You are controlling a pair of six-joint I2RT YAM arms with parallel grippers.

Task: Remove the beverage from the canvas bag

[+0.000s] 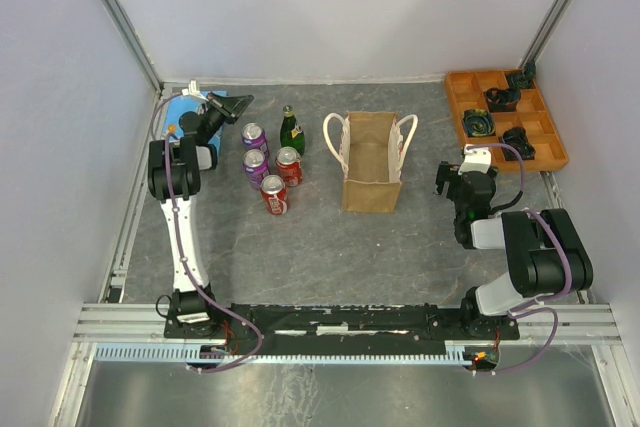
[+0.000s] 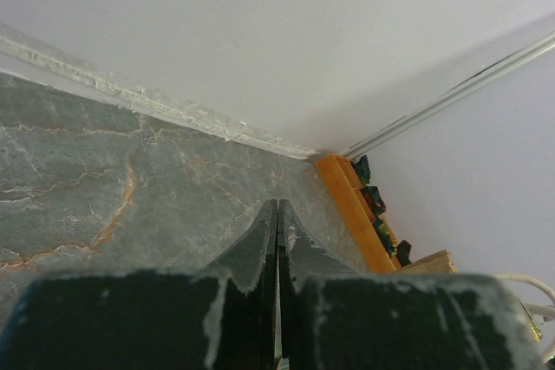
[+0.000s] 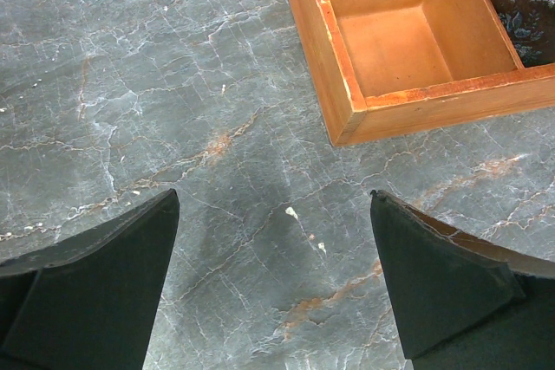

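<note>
The tan canvas bag (image 1: 372, 172) stands upright mid-table with white rope handles on both sides; I see no beverage inside it from above. Left of it stand two purple cans (image 1: 255, 137), two red cans (image 1: 289, 166) and a green bottle (image 1: 291, 131). My left gripper (image 1: 232, 101) is shut and empty, raised near the back left corner, behind the cans; its jaws are pressed together in the left wrist view (image 2: 277, 207). My right gripper (image 1: 447, 179) is open and empty, right of the bag; its wrist view (image 3: 273, 201) shows only bare table between the fingers.
An orange compartment tray (image 1: 505, 117) with dark objects sits at the back right; its near corner shows in the right wrist view (image 3: 347, 84). A blue item (image 1: 183, 112) lies at the back left. White walls enclose the grey marble table (image 1: 300, 247).
</note>
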